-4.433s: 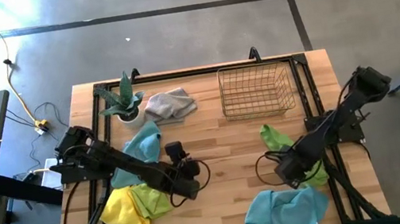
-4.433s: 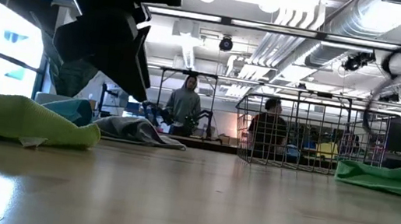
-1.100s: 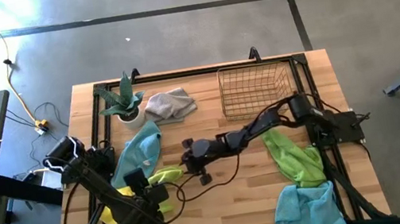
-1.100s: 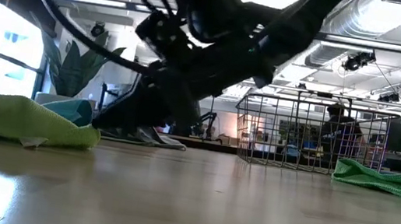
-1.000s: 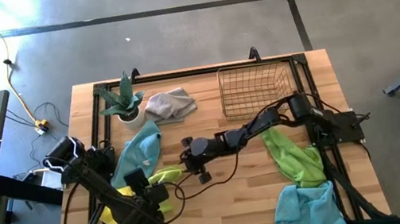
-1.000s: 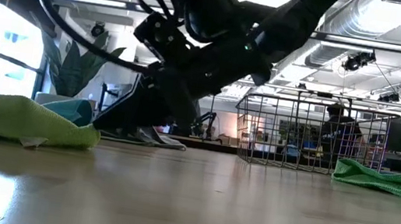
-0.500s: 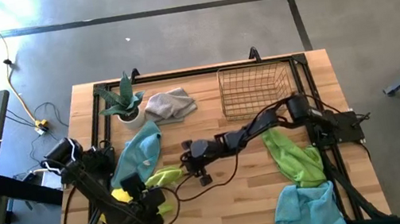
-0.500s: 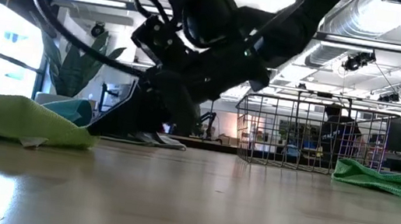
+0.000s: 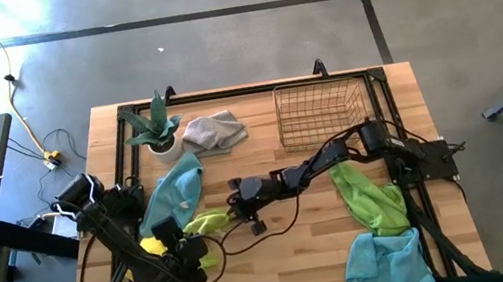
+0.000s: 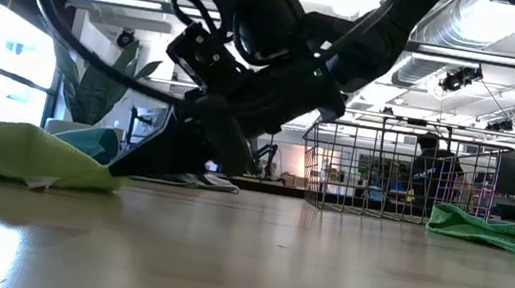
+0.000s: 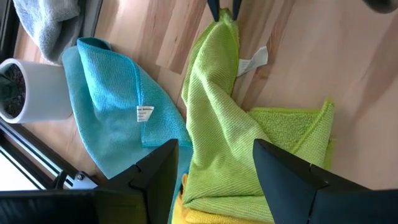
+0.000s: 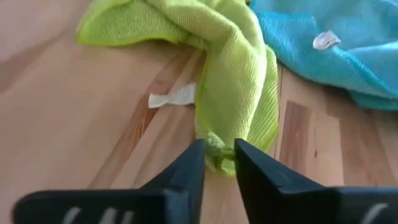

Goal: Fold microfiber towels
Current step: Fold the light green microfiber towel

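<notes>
Here, the only labels I can see are small white sewn-in tags: one on the light blue microfibre towel (image 11: 118,118) near the white plant pot (image 11: 25,93), one lying on the wood beside the lime green microfibre towel (image 12: 217,74) I am working on. Any print on them is too small to read.

My right arm is stretched low across the wooden table (image 9: 279,248) from its base at the 3 o'clock side, reaching toward the table's middle. My right gripper (image 12: 219,151) is pinched on a bunched corner of that lime green towel (image 9: 206,223); the fingers (image 12: 186,168) stand close together with the cloth edge between them. From the gripper, the towel runs away toward 9 o'clock, onto the pile at the table's left.

My left gripper (image 11: 217,171) hangs half open and empty above that pile, at about 8 o'clock on the table, with the green towel and a yellow cloth edge (image 11: 205,214) directly beneath it.

A second lime green towel (image 9: 367,202) and a second light blue one (image 9: 384,260) lie at 4 to 5 o'clock. A crumpled grey towel (image 9: 214,131) sits at 11 o'clock beside the potted plant (image 9: 154,126), and the wire basket (image 9: 321,115) stands at 1 o'clock.
</notes>
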You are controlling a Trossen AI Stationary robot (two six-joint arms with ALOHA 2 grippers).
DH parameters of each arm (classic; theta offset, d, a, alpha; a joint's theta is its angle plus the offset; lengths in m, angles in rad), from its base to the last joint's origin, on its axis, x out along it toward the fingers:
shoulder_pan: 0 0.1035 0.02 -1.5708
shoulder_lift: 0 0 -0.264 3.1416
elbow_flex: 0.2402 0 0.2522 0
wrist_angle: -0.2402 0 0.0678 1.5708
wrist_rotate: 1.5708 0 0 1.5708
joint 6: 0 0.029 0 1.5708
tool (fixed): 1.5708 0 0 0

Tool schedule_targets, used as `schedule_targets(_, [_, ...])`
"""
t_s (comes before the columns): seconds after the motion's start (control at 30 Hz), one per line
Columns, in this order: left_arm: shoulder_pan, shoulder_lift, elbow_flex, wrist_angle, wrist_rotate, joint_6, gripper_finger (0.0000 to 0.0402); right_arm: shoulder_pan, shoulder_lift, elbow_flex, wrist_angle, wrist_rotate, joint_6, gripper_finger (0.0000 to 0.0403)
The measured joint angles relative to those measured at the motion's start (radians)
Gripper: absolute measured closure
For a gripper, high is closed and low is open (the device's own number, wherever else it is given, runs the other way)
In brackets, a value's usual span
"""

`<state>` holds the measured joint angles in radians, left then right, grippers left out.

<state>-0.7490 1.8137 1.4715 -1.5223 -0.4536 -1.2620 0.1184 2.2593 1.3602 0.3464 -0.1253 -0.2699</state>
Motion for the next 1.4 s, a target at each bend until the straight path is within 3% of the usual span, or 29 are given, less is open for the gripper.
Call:
schedule_targets(0.63, [0.0,0.0,0.0,0.0,-0.011,0.016,0.0204,0.014,-0.003,0.0,-0.041,0.004,0.072,0.0398])
schedule_targets(0.77, [0.0,0.0,0.0,0.0,-0.015,0.016,0.0204,0.031,-0.065,0.0,-0.131,0.016,0.083,0.04])
schedule_targets(0.9, [0.0,0.0,0.0,0.0,-0.056,0.017,0.0204,0.054,-0.187,0.0,-0.295,0.096,0.088,0.0402])
schedule_targets(1.1, [0.003,0.0,0.0,0.005,-0.234,0.017,0.0204,0.086,-0.393,0.0,-0.504,0.177,0.177,0.0402])
schedule_targets(1.4, [0.017,0.0,0.0,0.052,-0.69,0.054,0.0204,0.127,-0.624,0.0,-0.619,0.297,0.335,0.0403])
